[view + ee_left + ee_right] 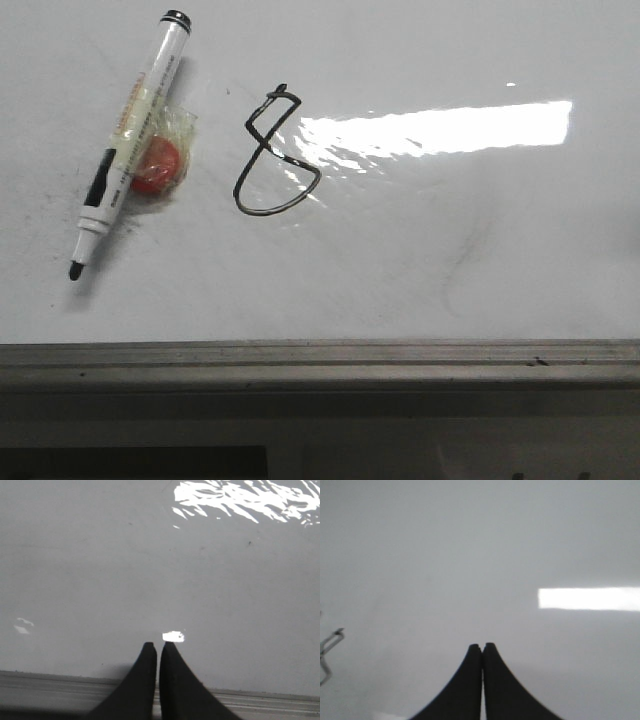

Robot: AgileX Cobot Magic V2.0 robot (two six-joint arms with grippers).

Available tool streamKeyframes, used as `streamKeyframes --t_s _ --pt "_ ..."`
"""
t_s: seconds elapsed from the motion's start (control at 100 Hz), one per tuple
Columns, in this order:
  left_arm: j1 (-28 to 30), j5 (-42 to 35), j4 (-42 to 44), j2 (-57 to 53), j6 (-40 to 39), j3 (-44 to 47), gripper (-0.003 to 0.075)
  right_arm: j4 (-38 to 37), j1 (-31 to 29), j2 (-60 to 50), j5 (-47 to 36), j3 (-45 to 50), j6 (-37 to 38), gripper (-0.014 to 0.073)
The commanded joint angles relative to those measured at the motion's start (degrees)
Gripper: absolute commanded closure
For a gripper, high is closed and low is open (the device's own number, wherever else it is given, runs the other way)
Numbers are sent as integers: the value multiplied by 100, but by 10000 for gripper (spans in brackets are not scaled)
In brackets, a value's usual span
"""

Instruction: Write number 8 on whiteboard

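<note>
From the front, your 8 already sits on the whiteboard a little to 10 o'clock of its centre, angular loop above, rounder loop below, and I'd judge the writing done. The uncapped marker lies at 9 o'clock of it, touching a red blob in clear wrap; neither arm shows here. The risk is wet ink: any sweep across that zone could smear the strokes or knock the marker so its tip drags a stray line. In the left wrist view your left claw is clenched on nothing above bare board by the edge rail, well clear. In the right wrist view your right claw is likewise clenched and empty, but a piece of the 8 shows at 9 o'clock, so moving that way could brush it.
</note>
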Motion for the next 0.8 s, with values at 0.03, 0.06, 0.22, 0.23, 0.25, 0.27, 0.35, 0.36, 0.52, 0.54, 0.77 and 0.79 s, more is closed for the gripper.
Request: streamKeyframes --t_s 0.03,0.06,0.22,0.23,0.25,0.27,0.35,0.36,0.52,0.54,0.77,0.79 --pt "10 -219 -62 -179 -20 181 741 241 -903 106 -575 191 -32 657" --pt "10 -219 -62 -179 -20 181 741 246 -1142 106 -575 277 -24 657" --pt "10 -219 -62 -179 -20 181 741 267 -1900 -404 137 511 -24 657" --pt "10 -219 -62 -179 -20 181 741 267 -1923 -434 243 511 -24 657" --pt "10 -219 -62 -179 -20 181 741 267 -1986 -525 451 511 -24 657" --pt "10 -219 -62 -179 -20 181 741 267 -2039 -644 638 511 -24 657" --pt "10 -219 -62 -179 -20 181 741 243 -2191 -985 1352 511 -24 657" --pt "10 -219 -62 -179 -20 181 741 233 -2206 -1017 1415 511 -24 657" --pt "10 -219 -62 -179 -20 181 741 -36 -2232 -1077 2172 522 -24 657" --pt "10 -219 -62 -179 -20 181 741 -65 -2232 -1077 2238 522 -24 657" --pt "10 -219 -62 -179 -20 181 741 -63 -2232 -1077 2767 522 -69 657" --pt "10 -219 -62 -179 -20 181 741 -63 -2232 -1077 2767 522 -69 657"
